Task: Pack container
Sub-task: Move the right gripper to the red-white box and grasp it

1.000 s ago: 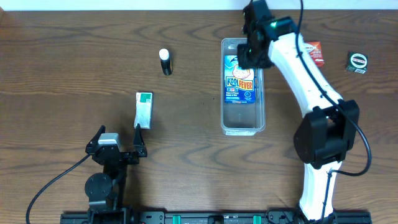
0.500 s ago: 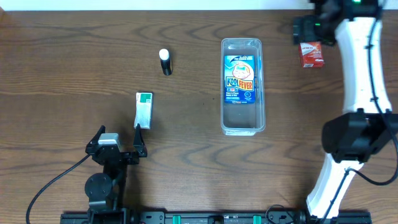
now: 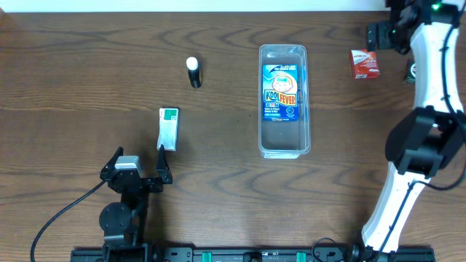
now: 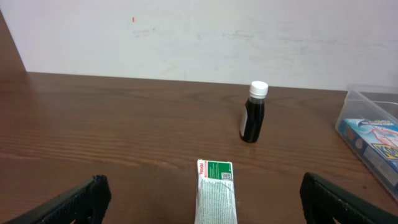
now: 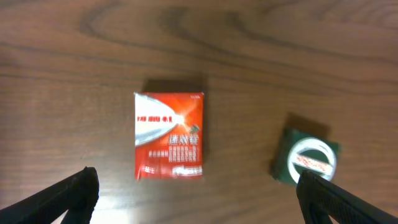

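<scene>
The clear container (image 3: 285, 144) lies lengthwise mid-table with a blue Kool Fever box (image 3: 281, 91) flat inside; its corner (image 4: 368, 94) also shows in the left wrist view. My right gripper (image 3: 384, 36) hovers open at the far right, above and just beyond a red box (image 3: 364, 63), which lies between and ahead of the fingers in the right wrist view (image 5: 169, 135). My left gripper (image 3: 140, 156) rests open near the front left. A green-and-white box (image 4: 216, 196) lies just beyond its fingers, untouched. A dark bottle (image 4: 254, 112) with a white cap stands farther back.
A green packet with a white ring (image 5: 306, 157) lies right of the red box; in the overhead view my right arm covers most of it. The green-and-white box (image 3: 169, 128) and the bottle (image 3: 194, 72) sit left of the container. A white wall bounds the far edge.
My right gripper left the spot over the container, swung right to the back corner above the red box, and its jaws spread wide. The blue box stays in the container. The left arm has not moved.
</scene>
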Controlling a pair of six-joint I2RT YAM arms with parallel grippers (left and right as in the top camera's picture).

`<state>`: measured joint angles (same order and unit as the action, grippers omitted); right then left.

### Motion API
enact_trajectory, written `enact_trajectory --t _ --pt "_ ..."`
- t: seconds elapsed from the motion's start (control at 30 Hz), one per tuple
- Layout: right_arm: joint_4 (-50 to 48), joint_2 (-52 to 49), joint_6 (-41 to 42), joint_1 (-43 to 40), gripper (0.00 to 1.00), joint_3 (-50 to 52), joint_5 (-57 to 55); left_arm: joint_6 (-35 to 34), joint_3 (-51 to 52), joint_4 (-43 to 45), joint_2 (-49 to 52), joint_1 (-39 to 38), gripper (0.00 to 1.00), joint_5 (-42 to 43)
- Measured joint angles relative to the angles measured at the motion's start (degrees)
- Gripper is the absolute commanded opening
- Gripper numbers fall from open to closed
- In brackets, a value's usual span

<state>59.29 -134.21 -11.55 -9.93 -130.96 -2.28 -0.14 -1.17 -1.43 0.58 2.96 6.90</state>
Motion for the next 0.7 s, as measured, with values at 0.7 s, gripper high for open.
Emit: enact_trajectory --t 0.7 --pt "-4.3 -10.8 -0.3 1.7 0.99 0.5 0.8 0.0 0.0 0.0 0.0 0.0 0.98 0.0"
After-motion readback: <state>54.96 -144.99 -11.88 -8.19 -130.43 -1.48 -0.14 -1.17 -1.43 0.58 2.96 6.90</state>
